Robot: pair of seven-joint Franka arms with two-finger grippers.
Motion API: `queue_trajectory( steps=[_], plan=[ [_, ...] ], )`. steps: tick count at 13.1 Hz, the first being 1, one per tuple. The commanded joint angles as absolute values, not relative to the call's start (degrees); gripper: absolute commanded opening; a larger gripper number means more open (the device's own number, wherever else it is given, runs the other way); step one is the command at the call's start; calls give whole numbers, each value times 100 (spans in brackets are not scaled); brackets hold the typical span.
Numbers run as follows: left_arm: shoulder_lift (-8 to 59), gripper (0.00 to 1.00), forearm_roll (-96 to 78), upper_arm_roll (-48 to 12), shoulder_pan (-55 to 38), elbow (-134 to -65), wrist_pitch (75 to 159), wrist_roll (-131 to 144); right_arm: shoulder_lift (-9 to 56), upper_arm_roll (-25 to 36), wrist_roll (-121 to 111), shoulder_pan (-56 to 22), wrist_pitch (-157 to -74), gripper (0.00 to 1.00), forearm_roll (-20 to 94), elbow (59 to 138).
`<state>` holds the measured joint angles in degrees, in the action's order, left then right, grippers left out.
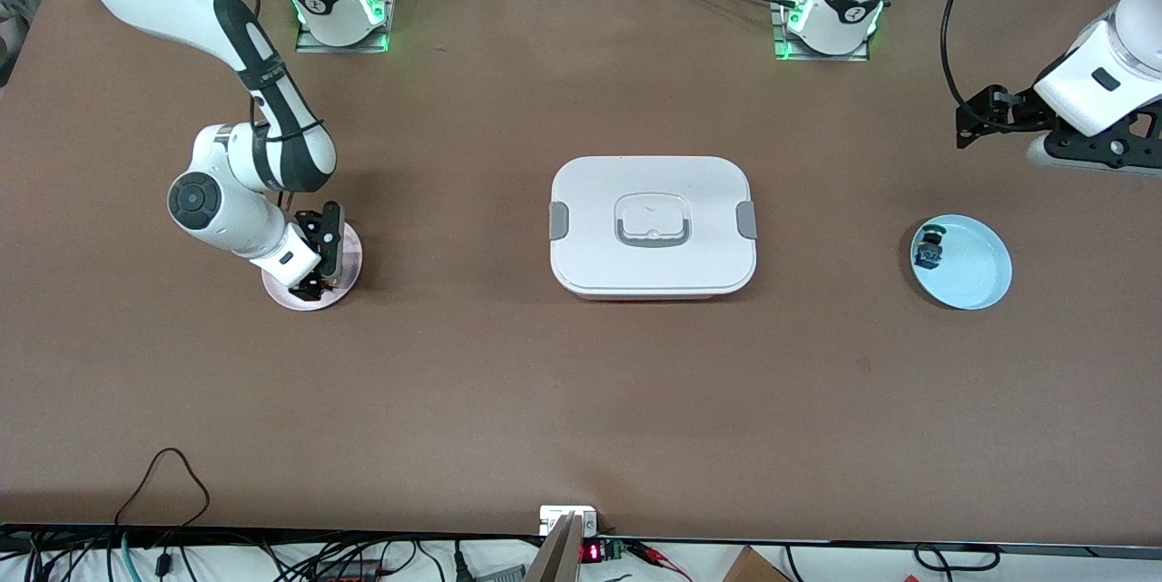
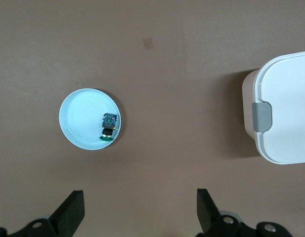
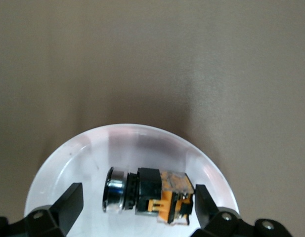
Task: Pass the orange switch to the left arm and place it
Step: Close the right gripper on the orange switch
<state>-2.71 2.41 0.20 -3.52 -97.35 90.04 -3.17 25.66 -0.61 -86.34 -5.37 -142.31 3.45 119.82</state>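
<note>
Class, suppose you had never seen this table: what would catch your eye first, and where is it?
First the box, big and white, in the middle of the table. Then the right gripper, down over the pink plate at the right arm's end, open fingers either side of the orange switch. At the left arm's end, a green-blue switch lies in a blue plate.

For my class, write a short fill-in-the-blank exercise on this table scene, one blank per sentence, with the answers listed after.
1. The orange switch lies on a pale ______ plate.
2. The right pincer hangs over that plate with its fingers ______.
3. The white box in the middle of the table has its lid ______.
4. The switch with green parts lies on the light ______ plate.

Missing words: pink; open; on; blue
</note>
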Motion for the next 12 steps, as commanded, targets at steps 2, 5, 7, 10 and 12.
queue_trajectory(
  steps=[2, 5, 7, 10, 12],
  plan=[
    [-202, 100, 334, 0, -360, -9571, 8903, -413, 2408, -88, -7850, -483, -13984, 100, 404, 12050],
    [-202, 100, 334, -9, -369, -9571, 8903, -413, 2461, -88, -7717, -510, -14027, 100, 404, 12059],
    [-202, 100, 325, -9, -369, -9571, 8903, -413, 2505, -88, -7778, -510, -14088, 100, 404, 12059],
    [-202, 100, 325, -9, -369, -9571, 8903, -413, 2558, -88, -7726, -518, -14212, 100, 404, 12041],
    [-202, 100, 325, -9, -369, -9571, 8903, -413, 2549, -88, -7560, -510, -14212, 100, 404, 12023]
  ],
)
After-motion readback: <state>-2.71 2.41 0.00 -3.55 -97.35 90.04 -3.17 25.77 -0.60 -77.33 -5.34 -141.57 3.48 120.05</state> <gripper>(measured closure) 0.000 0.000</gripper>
